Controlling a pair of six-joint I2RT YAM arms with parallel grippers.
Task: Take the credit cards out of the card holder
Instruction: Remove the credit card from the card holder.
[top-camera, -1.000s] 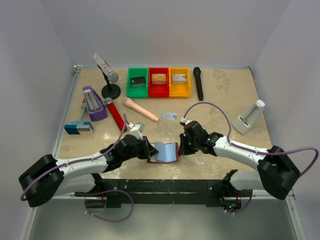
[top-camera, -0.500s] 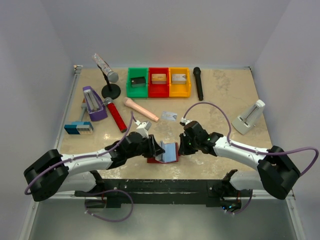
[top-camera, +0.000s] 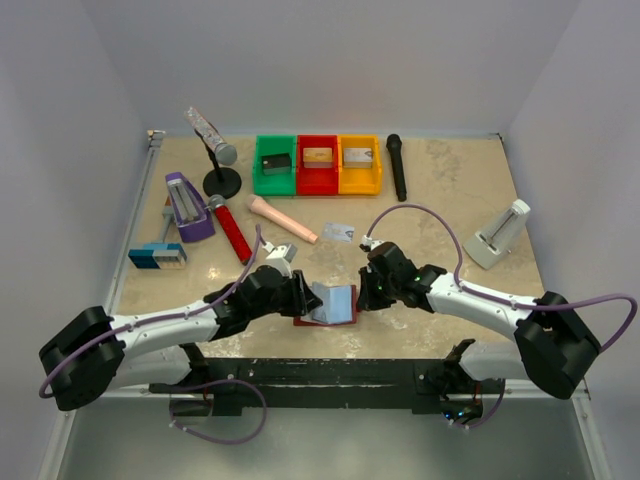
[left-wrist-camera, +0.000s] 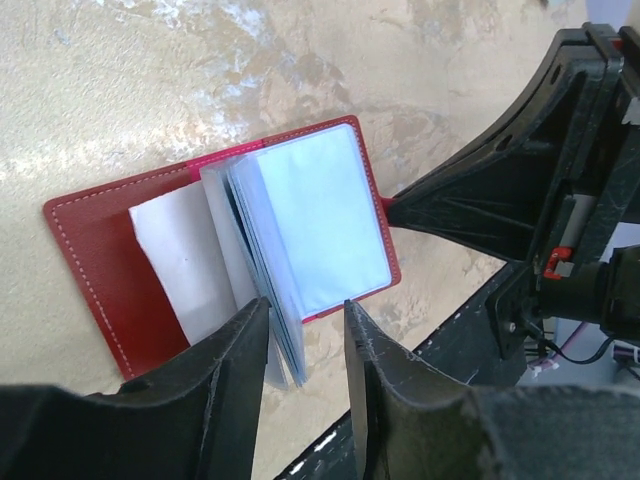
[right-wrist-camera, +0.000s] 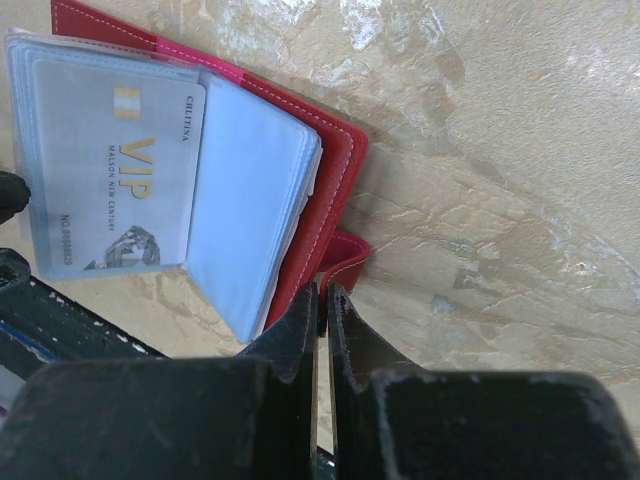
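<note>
**Though spread open, card holder (top-camera: 331, 304) not yet emptied**

Though its jaws stand partly apart, the left gripper (left-wrist-camera: 305, 318) clamps nothing: the clear pocket leaves (left-wrist-camera: 320, 220) merely pass between its fingers (left-wrist-camera: 240, 350). The right gripper (right-wrist-camera: 322, 295) is closed, tips against the red tab (right-wrist-camera: 348, 255) (whether it pinches it, I cannot tell). One pale VIP credit card (right-wrist-camera: 110, 180) sits in a pocket; the holder rests near the table's (top-camera: 440, 200) front edge

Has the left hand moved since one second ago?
Yes. The left hand has moved to the right, closer to the card holder, whose red cover stayed in place.
</note>
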